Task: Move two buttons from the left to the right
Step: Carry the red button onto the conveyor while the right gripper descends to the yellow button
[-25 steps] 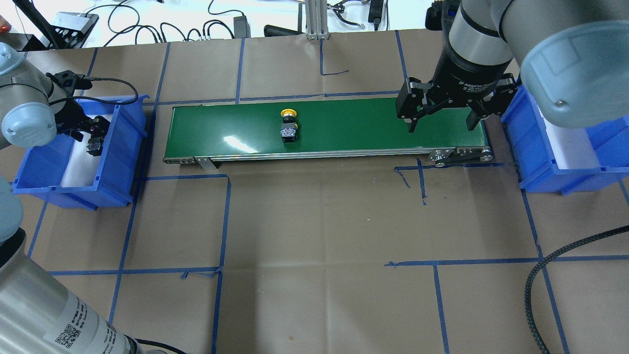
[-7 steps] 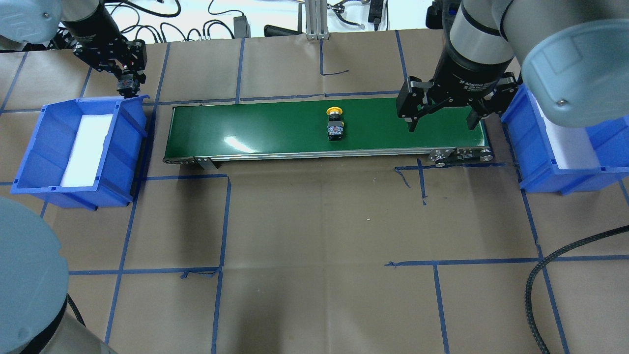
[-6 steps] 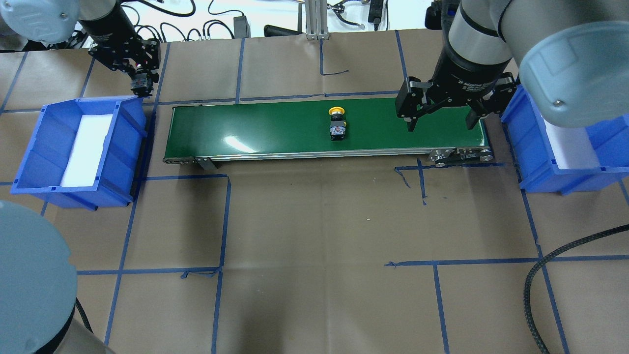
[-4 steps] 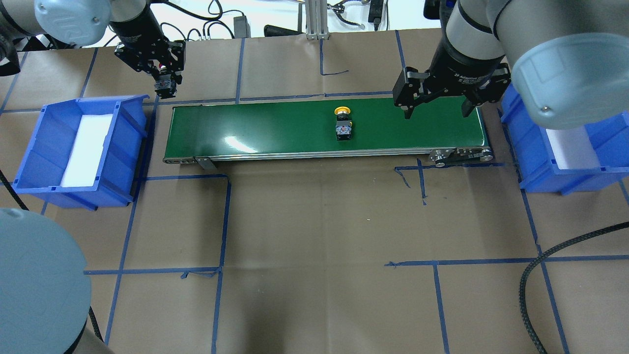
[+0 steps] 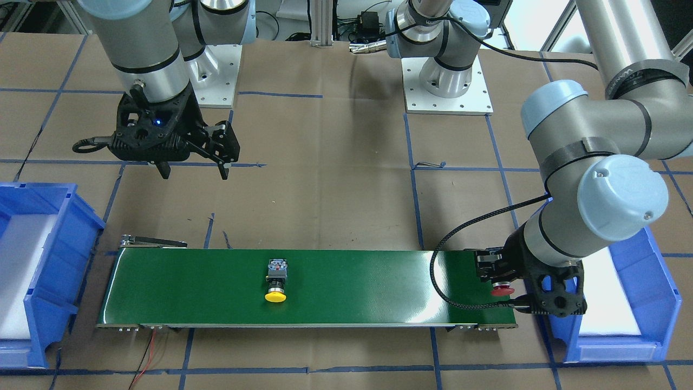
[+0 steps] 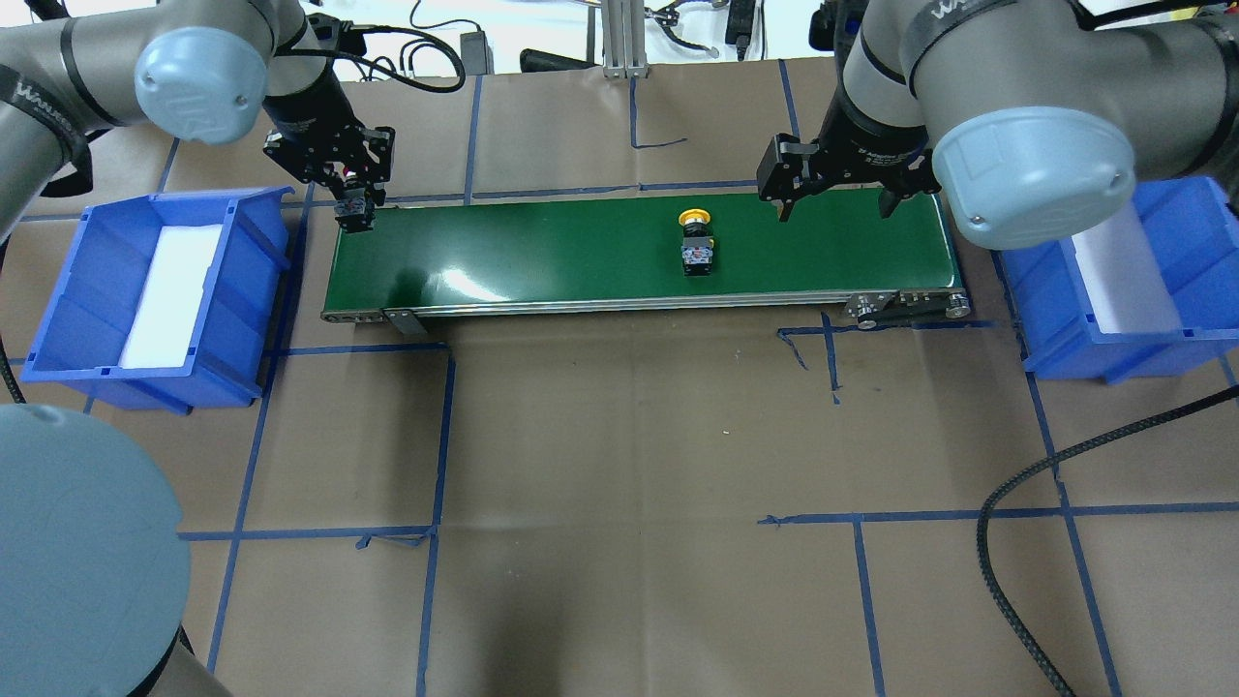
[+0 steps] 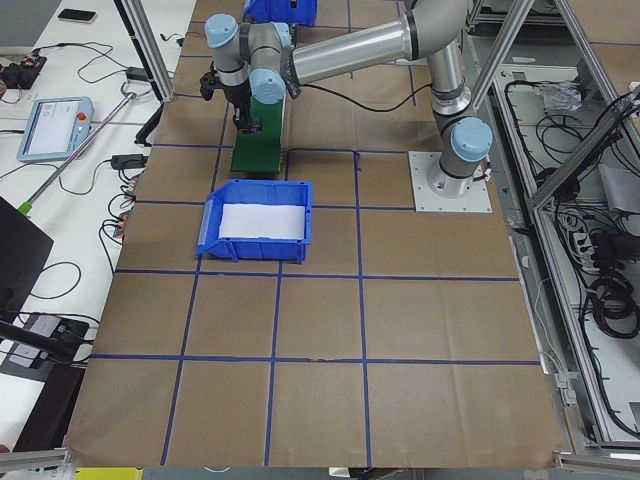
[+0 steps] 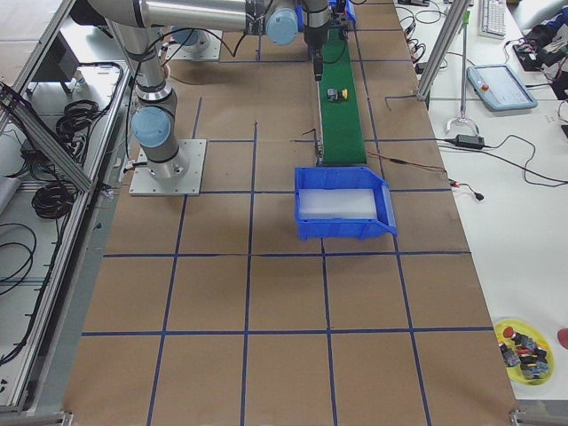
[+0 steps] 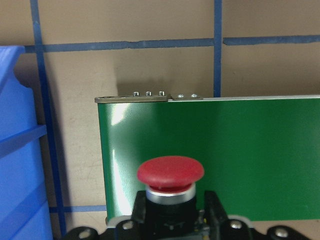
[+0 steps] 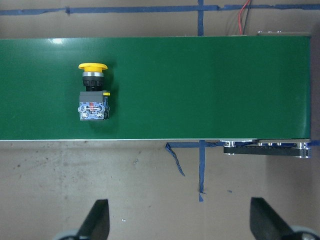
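Carrying the yellow button, the conveyor runs between blue bins.

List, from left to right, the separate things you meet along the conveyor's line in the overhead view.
left blue bin → red button → yellow button → right gripper → right blue bin

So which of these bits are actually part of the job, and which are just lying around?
Part of the job:
- yellow button on the green conveyor belt
- red button, held in the left end effector
- right end effector, open
- left blue bin, right blue bin

Just lying about:
- power brick
- handheld screen
- yellow dish of small parts
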`<state>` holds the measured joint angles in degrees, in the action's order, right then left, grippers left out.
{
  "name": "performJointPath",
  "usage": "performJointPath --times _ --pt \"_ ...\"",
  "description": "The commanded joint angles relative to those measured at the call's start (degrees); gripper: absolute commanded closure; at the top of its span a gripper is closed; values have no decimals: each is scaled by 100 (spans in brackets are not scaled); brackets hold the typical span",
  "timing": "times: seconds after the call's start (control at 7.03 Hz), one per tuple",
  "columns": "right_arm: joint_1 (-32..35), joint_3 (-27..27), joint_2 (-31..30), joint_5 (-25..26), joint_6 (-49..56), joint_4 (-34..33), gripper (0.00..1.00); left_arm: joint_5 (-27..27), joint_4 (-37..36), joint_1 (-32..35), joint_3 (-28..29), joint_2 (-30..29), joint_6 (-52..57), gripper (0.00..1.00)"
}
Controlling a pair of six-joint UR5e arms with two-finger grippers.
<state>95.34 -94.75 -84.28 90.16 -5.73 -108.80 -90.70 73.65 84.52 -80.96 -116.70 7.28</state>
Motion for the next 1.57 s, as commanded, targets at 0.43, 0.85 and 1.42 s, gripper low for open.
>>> performJointPath --times 0.43,0.85,1.42 --pt "-182 9 561 -34 -68 -361 0 0 -1169 4 -825 -63 -129 65" --pt "-191 88 1000 -60 -69 -744 0 -26 -1160 4 -712 -55 -385 0" --pt "-182 228 1834 -359 -42 -1483 0 -18 -66 4 -387 646 -385 0"
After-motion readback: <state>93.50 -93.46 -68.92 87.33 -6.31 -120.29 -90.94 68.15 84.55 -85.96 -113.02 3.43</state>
